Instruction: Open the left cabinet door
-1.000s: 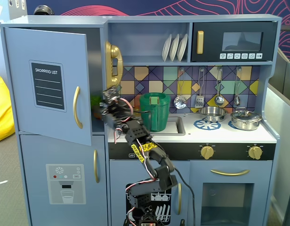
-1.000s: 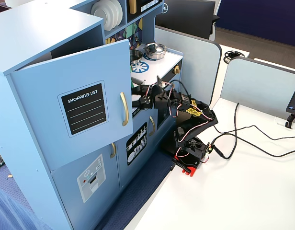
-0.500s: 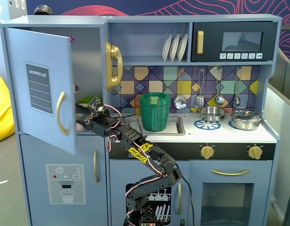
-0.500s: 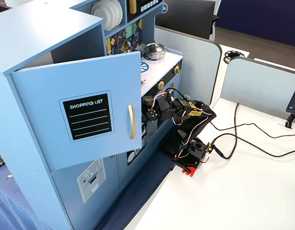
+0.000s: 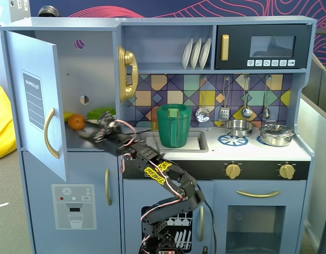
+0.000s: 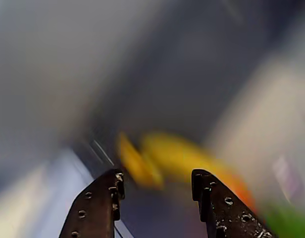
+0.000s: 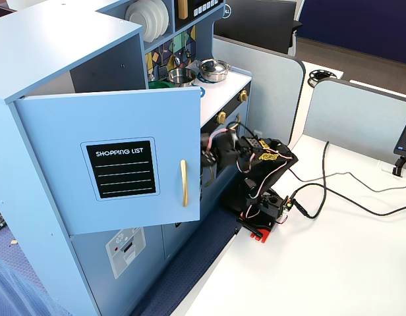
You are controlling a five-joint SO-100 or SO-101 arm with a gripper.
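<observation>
The left cabinet door (image 5: pixel 36 100) is blue-grey with a black "SHOPPING LIST" panel and a gold bar handle (image 5: pixel 49 133). It stands swung wide open to the left. In a fixed view from the side, the door (image 7: pixel 124 168) faces the camera with its handle (image 7: pixel 184 182) at the right edge. My gripper (image 5: pixel 90 128) reaches into the open compartment, beside an orange fruit (image 5: pixel 75 121). In the wrist view the gripper (image 6: pixel 157 181) is open and empty. Blurred yellow and orange fruit (image 6: pixel 172 156) lie just ahead of the fingertips (image 6: pixel 113 191). The door hides most of the gripper in the side fixed view.
A green toy (image 5: pixel 102 112) lies in the compartment behind the gripper. A green pitcher (image 5: pixel 173 125) stands in the sink, and a gold phone (image 5: pixel 127 74) hangs on the cabinet wall. The dispenser door (image 5: pixel 73 206) is below. The arm's base (image 7: pixel 262 214) sits on the white table.
</observation>
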